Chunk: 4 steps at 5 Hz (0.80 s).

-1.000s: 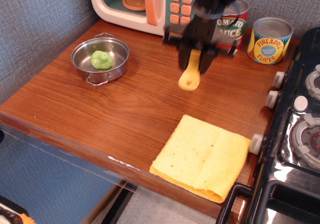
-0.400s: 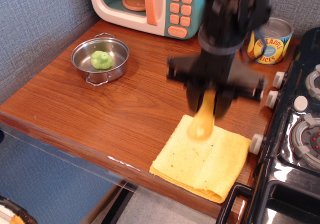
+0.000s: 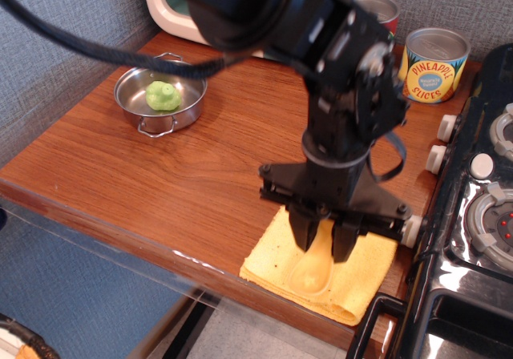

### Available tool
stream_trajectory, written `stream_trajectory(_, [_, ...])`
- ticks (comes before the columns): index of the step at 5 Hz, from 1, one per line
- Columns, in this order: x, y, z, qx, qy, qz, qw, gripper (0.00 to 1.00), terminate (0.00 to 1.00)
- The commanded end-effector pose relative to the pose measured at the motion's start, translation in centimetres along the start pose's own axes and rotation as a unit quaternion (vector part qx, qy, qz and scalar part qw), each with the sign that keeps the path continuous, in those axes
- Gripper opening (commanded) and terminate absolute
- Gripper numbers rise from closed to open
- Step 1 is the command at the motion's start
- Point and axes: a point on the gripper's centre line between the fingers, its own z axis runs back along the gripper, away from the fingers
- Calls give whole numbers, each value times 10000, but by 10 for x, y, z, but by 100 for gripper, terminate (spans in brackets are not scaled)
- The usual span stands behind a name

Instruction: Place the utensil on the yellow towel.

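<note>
The yellow utensil (image 3: 314, 268) hangs head-down between the fingers of my gripper (image 3: 322, 245), which is shut on its handle. Its round head rests on or just above the yellow towel (image 3: 272, 263); I cannot tell if it touches. The towel lies at the front right of the wooden counter and is partly covered by the black gripper and arm. The handle's end is hidden inside the gripper.
A steel pot (image 3: 160, 96) with a green toy vegetable (image 3: 163, 95) stands at the back left. A pineapple can (image 3: 433, 64) and a tomato can (image 3: 377, 8) stand at the back. A toy microwave (image 3: 172, 14) is behind the arm. A black toy stove (image 3: 481, 215) borders the right.
My gripper has carried the utensil from mid-counter toward the front right and lowered it over the yellow towel. The arm now hides the microwave and part of the towel.
</note>
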Motion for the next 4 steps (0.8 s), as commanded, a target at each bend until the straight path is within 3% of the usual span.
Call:
stream_trajectory(1, [7, 2, 5, 5, -130, -152, 9998, 100, 0])
stream_trajectory(2, [11, 4, 19, 9, -273, -201, 9994, 100, 0])
stream_trajectory(3, [20, 21, 64, 16, -465, -207, 9987, 100, 0])
stream_trajectory(4, [29, 44, 78, -24, -531, -10, 9986, 100, 0])
